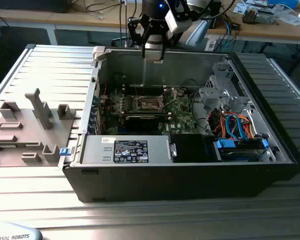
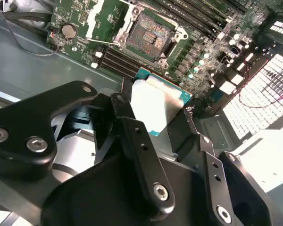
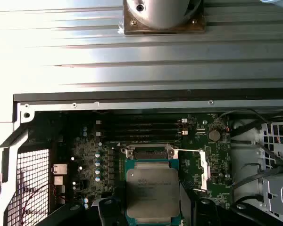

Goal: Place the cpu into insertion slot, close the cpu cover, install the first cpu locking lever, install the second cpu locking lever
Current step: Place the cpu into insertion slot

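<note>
Step in hand, as I judge it: cpu placement.

- You are carrying the cpu (image 2: pixel 158 106) with the jaws clenched on two opposite edges; its metal lid is facing the first wrist view.
- The gripper (image 1: pixel 152 46) is hanging over the far rim of the open computer case (image 1: pixel 190 180), which is sitting on the ribbed table (image 1: pixel 40 200). The chip is riding high above the motherboard (image 1: pixel 182 114), well apart from the insertion slot (image 2: pixel 148 35).
- The slot is lying open with its dark centre exposed. The cpu cover (image 2: pixel 98 21) seems to be standing up beside it, out of the way.

Handling notes (judgement):
- Be squaring the chip's edges to the slot's silver rim while you are high, not near the contacts.
- Be keeping it level; a tilted corner is risking the contact field.
- Be descending straight, with no sideways sliding once near.
- The jaws are overhanging the chip, so be watching them against the rim and the raised cover.
</note>
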